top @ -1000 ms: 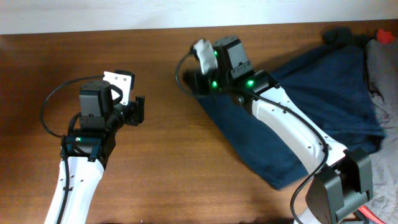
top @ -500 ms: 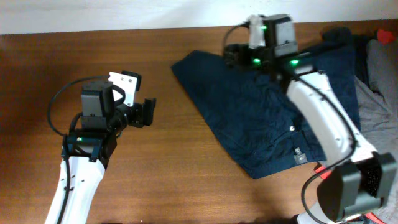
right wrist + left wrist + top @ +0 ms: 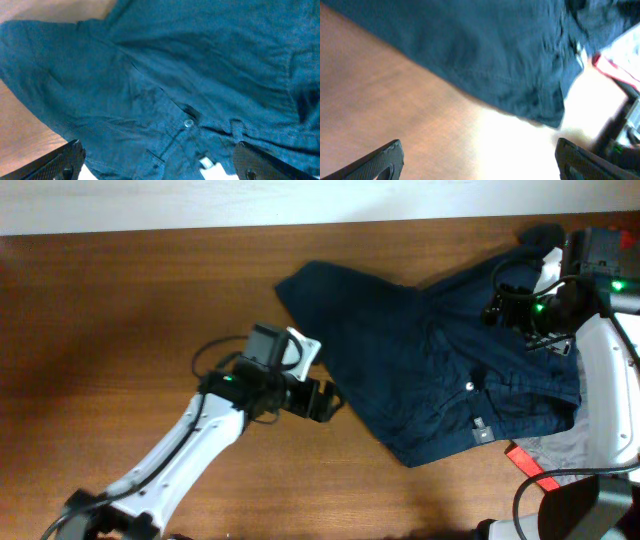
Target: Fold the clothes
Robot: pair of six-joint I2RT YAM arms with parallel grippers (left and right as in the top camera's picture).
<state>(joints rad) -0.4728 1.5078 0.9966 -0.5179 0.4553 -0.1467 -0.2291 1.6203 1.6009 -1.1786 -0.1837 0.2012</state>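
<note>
Wooden worktop [image 3: 120, 330] carries a navy garment [image 3: 420, 370] on its right half. Your left end effector [image 3: 322, 402], jaws apart, sits just beside its left edge, arm stretched diagonally behind. Your right end effector [image 3: 510, 308] hovers spread above it, forearm along the right side.

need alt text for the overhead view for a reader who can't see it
A dark navy cloth garment lies spread on a brown wooden table, toward the upper right. The left gripper, on a white arm from the lower left, sits at the garment's left edge; the right gripper hangs over its right side.
</note>
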